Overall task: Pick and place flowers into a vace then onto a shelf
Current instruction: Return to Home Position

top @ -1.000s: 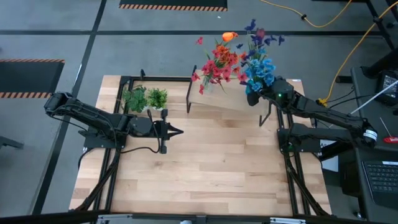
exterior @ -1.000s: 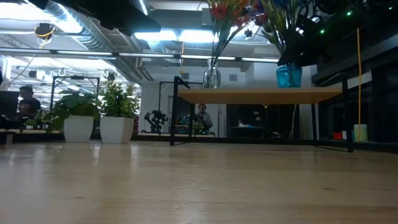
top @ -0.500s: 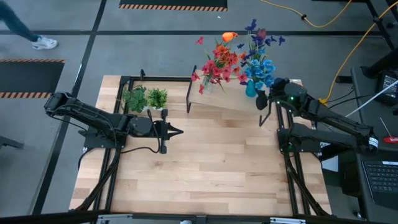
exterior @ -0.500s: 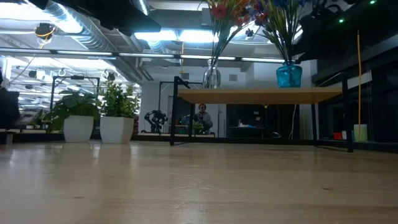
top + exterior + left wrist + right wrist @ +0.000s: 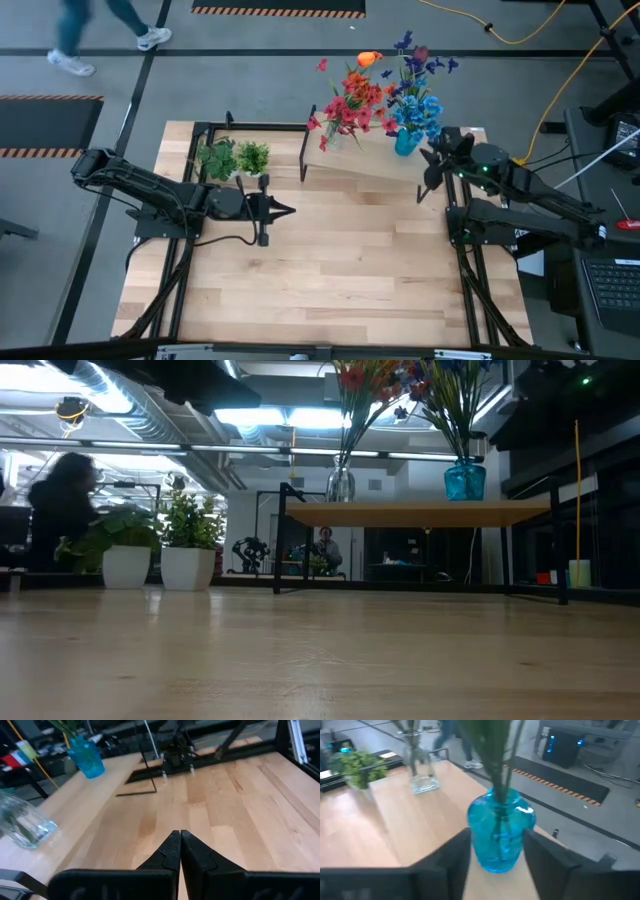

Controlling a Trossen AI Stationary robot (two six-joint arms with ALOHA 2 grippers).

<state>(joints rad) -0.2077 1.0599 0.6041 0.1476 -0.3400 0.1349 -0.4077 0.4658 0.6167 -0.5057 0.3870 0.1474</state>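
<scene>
Backing away from the blue vase point(image 5: 405, 143), the right gripper point(image 5: 430, 165) now hangs half open just beside it, so the flowers point(image 5: 385, 95) stand freely on the shelf point(image 5: 365, 162), while the left gripper point(image 5: 285, 210), pinched together, waits above the desk point(image 5: 330, 270).

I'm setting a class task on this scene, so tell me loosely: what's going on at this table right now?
A two-armed robot is arranging artificial flowers. A clear glass vase of red and orange flowers and a blue glass vase of blue and purple flowers both stand on the small light-wood shelf with black legs. The right tool is open just short of the blue vase, gripping nothing. The left tool is shut over the wooden tabletop, near two small potted plants.
</scene>
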